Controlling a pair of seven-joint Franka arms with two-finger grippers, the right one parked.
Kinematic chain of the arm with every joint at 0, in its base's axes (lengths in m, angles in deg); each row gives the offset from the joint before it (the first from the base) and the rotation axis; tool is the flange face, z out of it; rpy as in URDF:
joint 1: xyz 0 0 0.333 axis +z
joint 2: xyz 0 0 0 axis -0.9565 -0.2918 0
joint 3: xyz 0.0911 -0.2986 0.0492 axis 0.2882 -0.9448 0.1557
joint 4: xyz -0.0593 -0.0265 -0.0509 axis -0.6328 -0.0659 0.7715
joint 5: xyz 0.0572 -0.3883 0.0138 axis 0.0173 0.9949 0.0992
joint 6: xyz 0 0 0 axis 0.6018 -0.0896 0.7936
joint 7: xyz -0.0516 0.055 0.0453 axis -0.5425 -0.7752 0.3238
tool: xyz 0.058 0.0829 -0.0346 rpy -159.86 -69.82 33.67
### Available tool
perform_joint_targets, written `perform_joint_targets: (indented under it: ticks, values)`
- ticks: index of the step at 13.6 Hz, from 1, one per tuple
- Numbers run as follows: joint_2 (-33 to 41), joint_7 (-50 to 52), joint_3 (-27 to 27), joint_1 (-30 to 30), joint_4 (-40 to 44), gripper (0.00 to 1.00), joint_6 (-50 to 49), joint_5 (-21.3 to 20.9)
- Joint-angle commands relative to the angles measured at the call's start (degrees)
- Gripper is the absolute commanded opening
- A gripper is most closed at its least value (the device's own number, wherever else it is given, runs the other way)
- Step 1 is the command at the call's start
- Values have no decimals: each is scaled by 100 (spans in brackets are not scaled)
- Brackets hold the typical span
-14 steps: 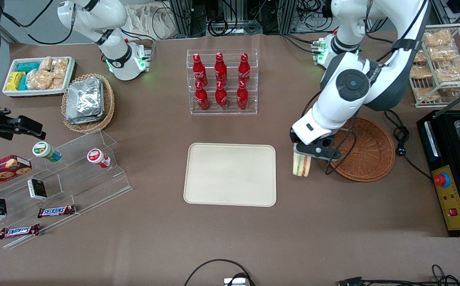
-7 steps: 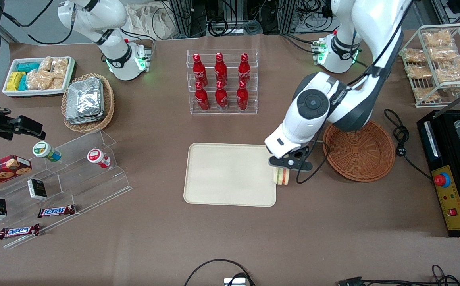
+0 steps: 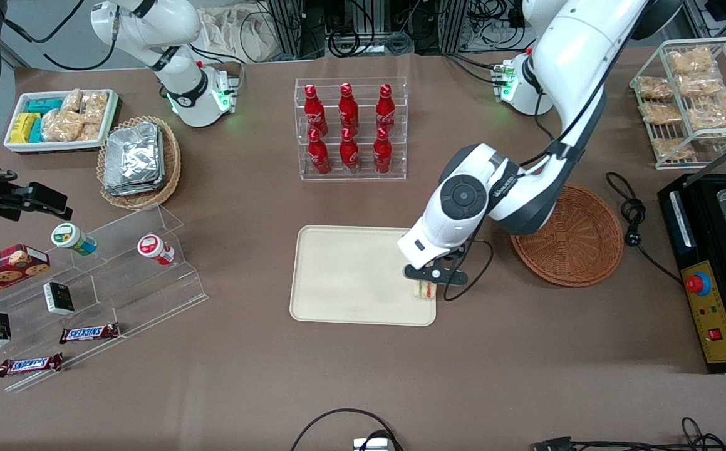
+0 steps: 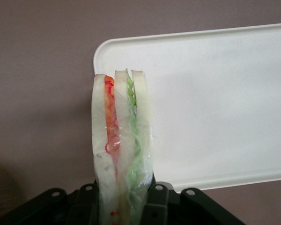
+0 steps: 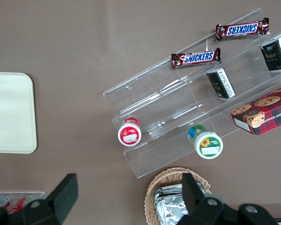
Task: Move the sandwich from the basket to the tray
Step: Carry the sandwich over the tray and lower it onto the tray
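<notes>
My left gripper (image 3: 428, 282) is shut on the sandwich (image 3: 425, 290), a wrapped wedge of white bread with orange, red and green layers, held upright. It hangs over the corner of the cream tray (image 3: 350, 275) nearest the working arm's end and the front camera. The left wrist view shows the sandwich (image 4: 122, 150) squeezed between the black fingers (image 4: 154, 206), with the tray's corner (image 4: 215, 108) under it. The reddish-brown wicker basket (image 3: 579, 241) sits beside the tray toward the working arm's end, with nothing in it.
A clear rack of red bottles (image 3: 350, 128) stands farther from the front camera than the tray. A tan basket of foil packs (image 3: 137, 161), a white snack bin (image 3: 61, 119) and a clear stepped shelf (image 3: 96, 282) lie toward the parked arm's end. A black machine (image 3: 713, 269) sits past the basket.
My gripper has carried the sandwich from beside the basket across the bare table to above the tray's corner, sinking lower and nearer the front camera.
</notes>
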Motion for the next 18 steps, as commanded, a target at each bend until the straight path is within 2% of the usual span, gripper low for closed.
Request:
perform_joint_targets:
  ticks: [1, 10, 12, 15, 18]
  values:
    - [-468, 423, 35, -211, 448, 33, -51, -348]
    - [-1022, 627, 52, -343, 589, 33, 362, -472]
    - [-1066, 644, 43, -404, 581, 33, 388, -638]
    - [-1110, 653, 52, -492, 572, 35, 397, -691]
    - [-1163, 653, 52, -493, 563, 41, 397, -700]
